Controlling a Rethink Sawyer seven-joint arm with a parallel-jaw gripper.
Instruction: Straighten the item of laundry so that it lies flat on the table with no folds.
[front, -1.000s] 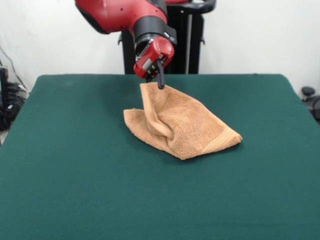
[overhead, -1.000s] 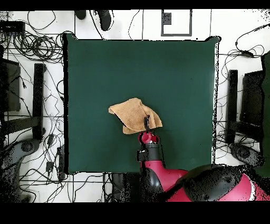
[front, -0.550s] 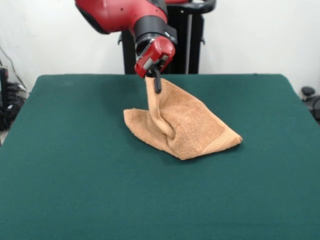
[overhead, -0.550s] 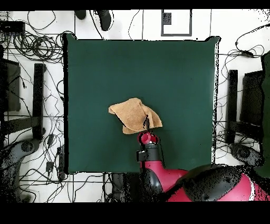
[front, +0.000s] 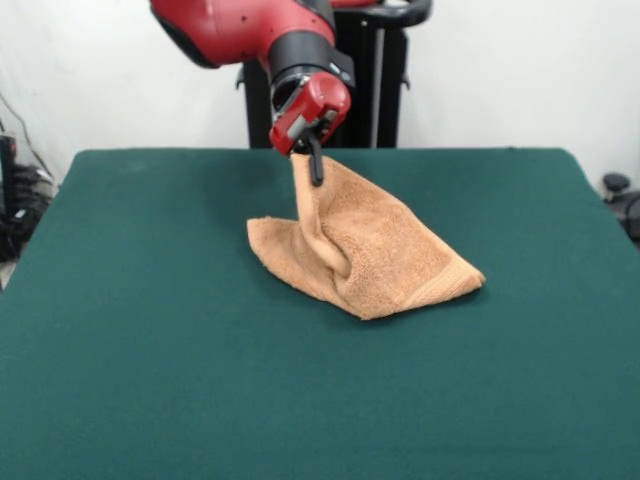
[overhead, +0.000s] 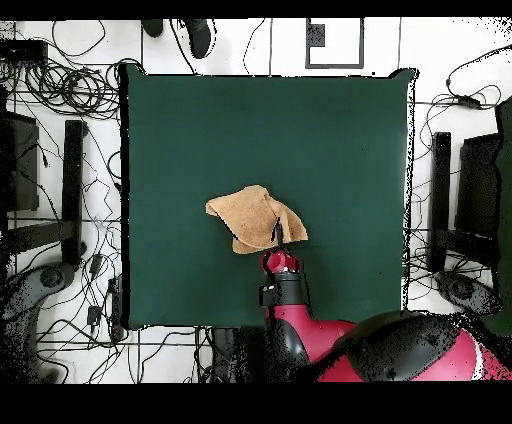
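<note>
End effector (front: 316, 170) w/ raised towel (front: 370, 250) corner, rest on table (front: 150, 350)

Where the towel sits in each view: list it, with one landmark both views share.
Front view: the towel lies just above the picture's middle on the green table, one corner lifted by the gripper.
Overhead view: the towel sits near the picture's centre, just above the red arm.
Shared landmark: the gripper pinching the towel's raised corner.
</note>
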